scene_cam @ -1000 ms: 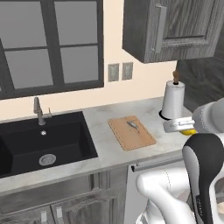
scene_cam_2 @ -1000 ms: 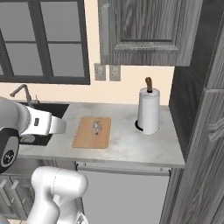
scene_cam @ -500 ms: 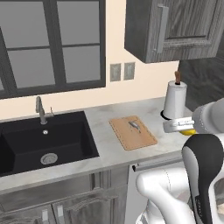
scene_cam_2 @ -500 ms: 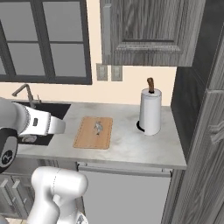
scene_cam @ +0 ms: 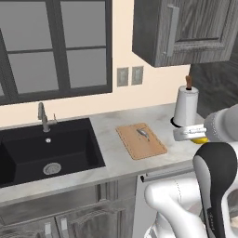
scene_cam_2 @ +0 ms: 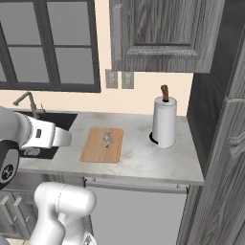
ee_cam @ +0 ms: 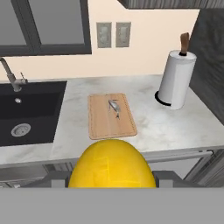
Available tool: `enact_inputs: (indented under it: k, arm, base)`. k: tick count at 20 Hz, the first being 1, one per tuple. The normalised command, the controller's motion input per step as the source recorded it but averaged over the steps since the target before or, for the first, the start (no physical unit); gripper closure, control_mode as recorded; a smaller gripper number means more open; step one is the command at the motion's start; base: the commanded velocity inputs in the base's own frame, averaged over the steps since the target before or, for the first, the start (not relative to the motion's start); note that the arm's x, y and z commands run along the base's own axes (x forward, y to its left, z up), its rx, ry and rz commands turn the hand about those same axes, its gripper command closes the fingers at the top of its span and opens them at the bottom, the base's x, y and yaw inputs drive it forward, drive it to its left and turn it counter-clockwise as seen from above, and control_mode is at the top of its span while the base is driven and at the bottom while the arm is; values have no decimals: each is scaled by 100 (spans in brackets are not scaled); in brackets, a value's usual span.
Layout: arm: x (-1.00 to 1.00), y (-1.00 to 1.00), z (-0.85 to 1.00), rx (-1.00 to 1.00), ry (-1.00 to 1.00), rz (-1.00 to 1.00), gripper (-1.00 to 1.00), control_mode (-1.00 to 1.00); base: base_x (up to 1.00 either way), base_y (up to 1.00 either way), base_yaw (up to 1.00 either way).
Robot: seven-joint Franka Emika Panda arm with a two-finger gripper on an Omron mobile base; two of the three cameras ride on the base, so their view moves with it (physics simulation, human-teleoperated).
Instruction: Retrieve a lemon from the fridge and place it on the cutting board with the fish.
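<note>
Lemon (ee_cam: 112, 164) pinched in the claw (ee_cam: 112, 181), held above the bench (ee_cam: 166, 127) edge, cutting board (ee_cam: 110, 117) with fish (ee_cam: 114, 106) ahead.

Arm (scene_cam: 186, 209): glossy white rounded shells, smooth. Joint (scene_cam: 218, 162) dark black, capsule-shaped. Grey-white wrist section (scene_cam_2: 45, 135), boxy. Round dark cap with small white logo (scene_cam_2: 5, 171).

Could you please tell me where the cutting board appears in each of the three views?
Left base view: cutting board right of centre, on the counter between sink and paper towel roll.
Right base view: left of centre.
Hand view: centre, above the lemon.
Shared landmark: the paper towel roll.
</note>
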Motion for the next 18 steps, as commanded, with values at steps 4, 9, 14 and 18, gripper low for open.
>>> enact_inputs:
  k: [4, 9, 14, 18]
  arm:
    - [1, 19, -5, 0, 0, -4, 100, -100]
    - [52, 35, -2, 0, 6, -18, 100, -100]
    - [59, 32, -19, 2, 31, -30, 100, -100]
    - [31, 2, -48, 12, 30, -13, 100, -100]
  base:
    - [0, 0, 0]
    - [0, 0, 0]
    - [0, 0, 0]
    - [0, 0, 0]
